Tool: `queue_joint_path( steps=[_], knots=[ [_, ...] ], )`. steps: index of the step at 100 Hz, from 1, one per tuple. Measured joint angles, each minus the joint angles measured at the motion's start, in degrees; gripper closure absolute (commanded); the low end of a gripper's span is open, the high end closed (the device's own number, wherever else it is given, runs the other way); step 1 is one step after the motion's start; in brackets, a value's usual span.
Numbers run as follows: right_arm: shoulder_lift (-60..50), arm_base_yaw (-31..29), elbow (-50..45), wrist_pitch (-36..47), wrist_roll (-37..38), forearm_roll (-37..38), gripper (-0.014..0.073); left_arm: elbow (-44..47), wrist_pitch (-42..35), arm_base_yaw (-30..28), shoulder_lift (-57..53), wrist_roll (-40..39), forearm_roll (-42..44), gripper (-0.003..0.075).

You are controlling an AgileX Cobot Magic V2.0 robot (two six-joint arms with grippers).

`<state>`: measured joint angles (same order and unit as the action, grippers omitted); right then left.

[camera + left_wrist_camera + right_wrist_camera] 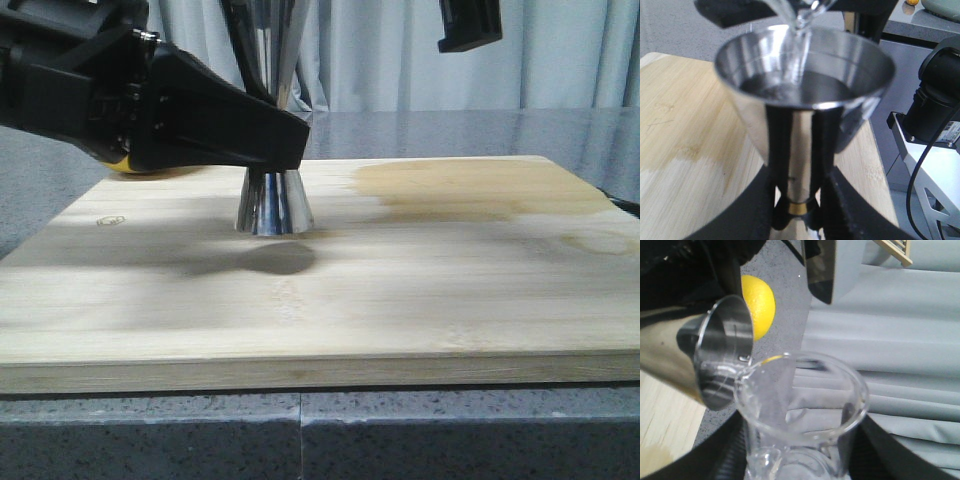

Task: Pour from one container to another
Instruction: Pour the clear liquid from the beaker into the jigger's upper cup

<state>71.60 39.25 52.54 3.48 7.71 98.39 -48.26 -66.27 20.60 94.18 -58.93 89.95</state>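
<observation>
A pale curtain hung behind a wooden board that lay on a grey speckled counter. The left gripper was pinched on the steel jigger just above its gold band, evidently to steady the tall, narrow vessel while liquid fell into it. The jigger was held upright above the board, left of centre, its flared foot clear of the wood. The right gripper was clamped around the glass beaker, which was tipped with its pouring lip over the rim of the jigger's upper cup, so the stream would land inside rather than on the board.

The left wrist view showed what the others did not: a thin clear stream dropping into the cup and liquid already pooled there, so the pour looked well under way. The right wrist view alone showed the beaker's mouth and, behind the jigger, a yellow lemon on the counter. The front view gave the jigger's raised foot and a darker damp-looking patch on the far right of the board, but the left arm hid the cup.
</observation>
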Motion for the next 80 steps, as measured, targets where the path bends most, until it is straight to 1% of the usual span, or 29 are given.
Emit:
queue_joint_path(
  steps=[80],
  knots=[
    [0.0,0.0,0.0,0.0,0.0,2.31,0.0335,0.0,0.0,0.0,0.0,0.0,0.03,0.0618]
  ],
)
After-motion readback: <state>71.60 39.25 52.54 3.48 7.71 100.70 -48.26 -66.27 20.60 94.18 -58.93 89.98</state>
